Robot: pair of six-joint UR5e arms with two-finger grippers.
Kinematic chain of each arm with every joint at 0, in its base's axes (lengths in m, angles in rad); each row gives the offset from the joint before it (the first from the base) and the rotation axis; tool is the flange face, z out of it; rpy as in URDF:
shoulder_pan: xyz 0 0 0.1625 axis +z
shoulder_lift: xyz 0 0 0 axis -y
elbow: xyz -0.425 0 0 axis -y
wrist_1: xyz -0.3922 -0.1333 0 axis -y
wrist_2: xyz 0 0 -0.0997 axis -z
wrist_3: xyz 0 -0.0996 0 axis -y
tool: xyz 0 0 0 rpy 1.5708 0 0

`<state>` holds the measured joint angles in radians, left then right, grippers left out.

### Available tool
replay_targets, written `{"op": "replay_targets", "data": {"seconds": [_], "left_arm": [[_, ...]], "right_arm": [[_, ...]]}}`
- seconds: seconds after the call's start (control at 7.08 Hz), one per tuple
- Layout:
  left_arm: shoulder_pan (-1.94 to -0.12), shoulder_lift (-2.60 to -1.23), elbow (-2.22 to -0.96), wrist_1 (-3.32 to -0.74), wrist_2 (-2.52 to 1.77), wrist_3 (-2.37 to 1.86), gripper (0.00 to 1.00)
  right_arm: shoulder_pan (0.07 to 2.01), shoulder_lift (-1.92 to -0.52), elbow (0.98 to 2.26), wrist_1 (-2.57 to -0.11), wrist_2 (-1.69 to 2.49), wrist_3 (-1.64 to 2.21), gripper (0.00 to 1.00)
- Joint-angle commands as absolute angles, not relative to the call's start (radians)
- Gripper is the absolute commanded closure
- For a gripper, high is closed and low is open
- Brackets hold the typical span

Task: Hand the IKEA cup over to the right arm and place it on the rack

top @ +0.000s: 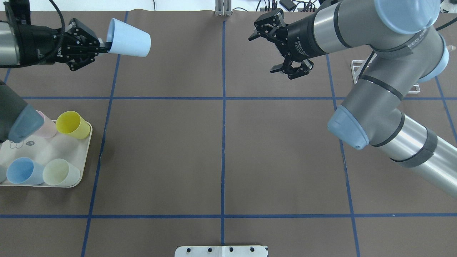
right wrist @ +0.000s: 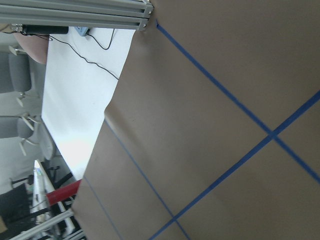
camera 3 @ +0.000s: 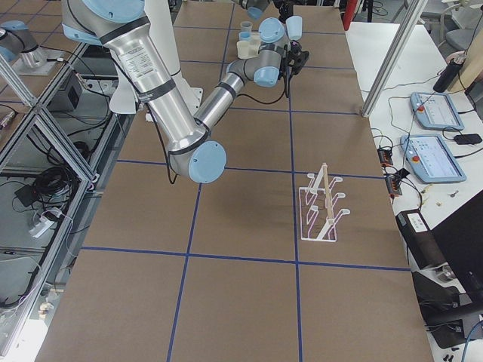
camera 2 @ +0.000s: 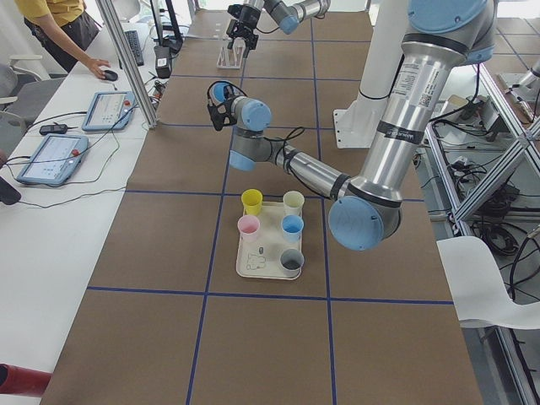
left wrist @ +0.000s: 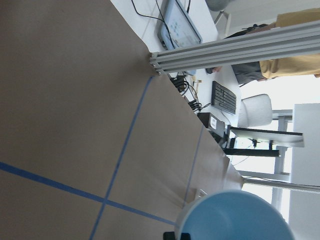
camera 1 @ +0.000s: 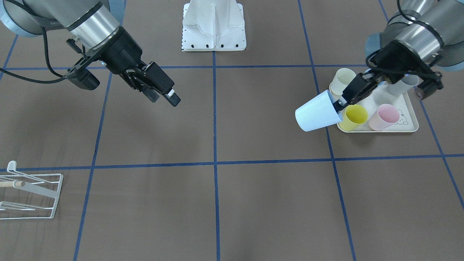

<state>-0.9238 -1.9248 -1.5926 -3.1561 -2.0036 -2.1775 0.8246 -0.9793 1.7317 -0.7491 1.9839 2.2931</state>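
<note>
While left hand point(top: 103, 44) grips sideways blue cup point(top: 128, 33) by rim, right hand point(camera 1: 164, 98) spread, apart.

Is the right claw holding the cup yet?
No, the right claw is open and empty; the left claw holds the blue cup.

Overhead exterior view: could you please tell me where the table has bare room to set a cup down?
The wide middle squares, between the tray and the right arm, are bare, as is the strip before the white base plate. Crowded: the tray, packed with cups, and the corner with the rack, beneath the right arm.
</note>
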Motion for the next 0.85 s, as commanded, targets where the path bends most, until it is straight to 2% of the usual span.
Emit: {"op": "replay_targets", "data": {"seconds": [0.0, 0.14, 0.42, 0.71], "left_arm": [[-0.907, -1.971, -1.476, -3.423, -1.976, -2.328, 1.00], [-0.904, -1.988, -1.421, -3.541, -1.967, -2.395, 1.00], [-0.865, -2.090, -1.358, -3.553, -1.956, -2.414, 1.00], [-0.842, -2.135, -1.347, -3.551, -1.947, -2.418, 1.00]], "right_arm": [[0.810, -0.974, 1.664, -0.510, 1.934, 2.497, 0.00], [0.810, -0.956, 1.663, -0.502, 1.933, 2.514, 0.00], [0.786, -0.919, 1.664, -0.497, 1.919, 2.533, 0.00], [0.746, -0.897, 1.666, -0.495, 1.875, 2.533, 0.00]]}}
